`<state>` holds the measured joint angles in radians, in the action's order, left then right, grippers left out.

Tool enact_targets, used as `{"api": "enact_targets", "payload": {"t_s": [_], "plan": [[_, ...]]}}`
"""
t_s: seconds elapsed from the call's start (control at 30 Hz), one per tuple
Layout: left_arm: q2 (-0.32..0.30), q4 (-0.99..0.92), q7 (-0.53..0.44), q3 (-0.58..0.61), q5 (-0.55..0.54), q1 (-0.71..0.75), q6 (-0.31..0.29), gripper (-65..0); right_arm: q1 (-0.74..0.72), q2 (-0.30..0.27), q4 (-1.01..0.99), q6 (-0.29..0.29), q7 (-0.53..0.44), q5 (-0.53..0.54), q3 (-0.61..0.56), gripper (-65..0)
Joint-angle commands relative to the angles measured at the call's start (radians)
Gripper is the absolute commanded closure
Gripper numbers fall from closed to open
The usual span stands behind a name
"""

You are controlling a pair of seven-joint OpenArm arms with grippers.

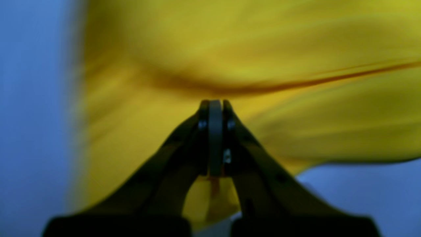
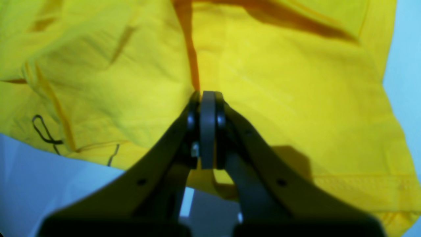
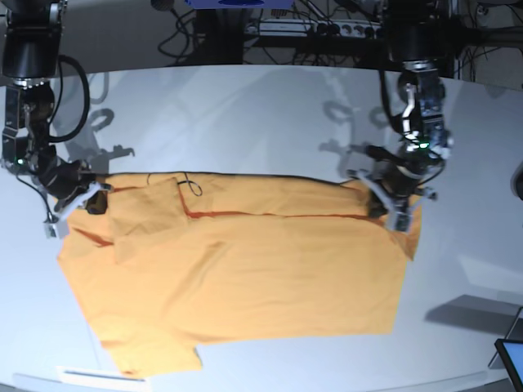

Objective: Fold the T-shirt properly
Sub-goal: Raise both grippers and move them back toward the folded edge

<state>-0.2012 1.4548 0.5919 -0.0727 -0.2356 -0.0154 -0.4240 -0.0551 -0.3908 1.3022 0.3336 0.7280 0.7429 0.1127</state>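
The orange-yellow T-shirt (image 3: 245, 278) lies spread and wrinkled on the white table (image 3: 245, 114), its far edge doubled over along a crease. At the shirt's right far corner in the base view, my left gripper (image 3: 382, 206) is shut on the cloth. The left wrist view shows this left gripper (image 1: 215, 103) closed, with blurred T-shirt (image 1: 263, 39) cloth pinched between the jaws. My right gripper (image 3: 91, 204) is shut on the shirt's left far corner. In the right wrist view this right gripper (image 2: 208, 93) pinches a fold of the T-shirt (image 2: 279, 85).
A thin black thread loop (image 3: 192, 186) lies on the shirt's far edge and also shows as the thread loop (image 2: 42, 130) in the right wrist view. Cables and a power strip (image 3: 327, 28) crowd the back. A screen corner (image 3: 511, 355) sits at the front right.
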Motion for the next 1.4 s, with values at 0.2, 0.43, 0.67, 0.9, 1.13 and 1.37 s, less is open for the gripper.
{"api": "enact_targets", "payload": {"t_s": [0.2,0.43,0.67,0.9,1.13,1.37], "plan": [[-0.004,-0.147,-0.023,0.001,0.02,-0.033,0.006,0.0,0.014,-0.023,0.001,0.008,-0.025,0.013,0.005,-0.1],[-0.03,-0.177,-0.097,0.011,0.022,0.019,0.007,0.0,0.051,-0.027,0.003,0.008,-0.023,0.011,0.005,-0.1],[-0.053,-0.038,-0.094,0.012,0.069,0.147,0.007,0.0,0.091,-0.029,0.012,0.008,-0.02,0.011,0.012,-0.1],[-0.045,0.051,-0.094,0.001,0.189,0.223,0.007,0.0,0.163,-0.027,0.106,0.0,-0.017,0.013,0.014,-0.1],[-0.047,0.093,-0.094,0.004,0.193,0.254,0.007,0.0,0.252,-0.023,0.176,-0.001,-0.017,0.013,0.066,-0.1],[-0.047,0.146,-0.095,0.012,0.196,0.315,0.007,0.0,0.352,-0.021,0.259,0.003,-0.015,0.013,0.147,-0.1]]}}
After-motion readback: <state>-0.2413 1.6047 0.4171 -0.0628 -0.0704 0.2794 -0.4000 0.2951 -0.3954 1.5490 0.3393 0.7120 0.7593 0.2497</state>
